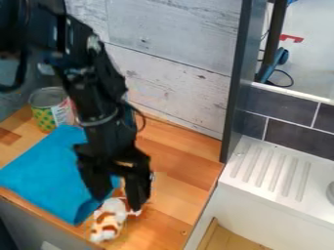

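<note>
One white-and-brown soft toy lies close to the desk's near edge, just beside the blue cloth; over its far end hangs the claw, its two fingers spread wide with the toy's top between their tips; whether they touch it I cannot tell; a broad strip of wood runs from there to the desk's right edge, beside the ridged white drainboard; farther off, a green-and-yellow can stands upright near the pale plank wall.
</note>
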You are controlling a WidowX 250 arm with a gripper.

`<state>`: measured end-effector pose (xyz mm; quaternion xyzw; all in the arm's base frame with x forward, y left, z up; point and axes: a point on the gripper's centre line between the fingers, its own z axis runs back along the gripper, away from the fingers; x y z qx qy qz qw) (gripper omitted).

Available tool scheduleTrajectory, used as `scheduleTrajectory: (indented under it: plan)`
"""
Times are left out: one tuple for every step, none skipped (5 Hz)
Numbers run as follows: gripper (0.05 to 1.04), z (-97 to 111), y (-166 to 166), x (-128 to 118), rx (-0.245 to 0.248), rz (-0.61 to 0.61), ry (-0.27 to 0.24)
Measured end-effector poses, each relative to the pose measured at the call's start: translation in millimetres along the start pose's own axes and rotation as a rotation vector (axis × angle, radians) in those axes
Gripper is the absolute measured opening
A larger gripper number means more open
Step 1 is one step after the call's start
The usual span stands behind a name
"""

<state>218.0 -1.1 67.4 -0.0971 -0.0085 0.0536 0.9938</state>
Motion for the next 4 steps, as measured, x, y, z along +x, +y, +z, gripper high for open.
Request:
scheduleTrajectory:
  plan:
    - [1.001, 30, -7, 10, 0.084, -0.05, -0.047]
    - [1.001, 45, -3, 19, 0.126, -0.066, -0.076]
    - [1.001, 45, 12, 24, 0.132, -0.03, -0.068]
    - [1.001, 44, 18, 27, 0.136, -0.013, -0.06]
